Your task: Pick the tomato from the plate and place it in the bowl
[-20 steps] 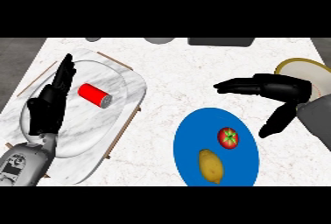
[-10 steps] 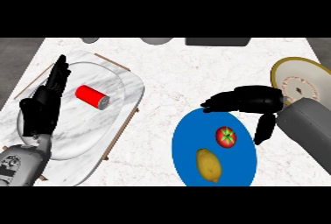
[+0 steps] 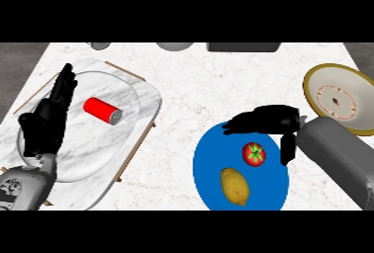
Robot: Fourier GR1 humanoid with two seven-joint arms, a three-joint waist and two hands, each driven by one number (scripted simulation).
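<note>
Counter (image 3: 190, 94): right hand (image 3: 266, 121) now closer over tomato (image 3: 254, 153), open.

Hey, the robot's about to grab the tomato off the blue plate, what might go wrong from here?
The lemon lies just below the tomato on the same blue plate, so closing fingers might nudge or catch it instead. The right hand hovers open at the plate's upper edge, above the tomato; a round tomato may roll away if touched off-center. The bowl sits near the counter's right edge, leaving little placing margin.
</note>
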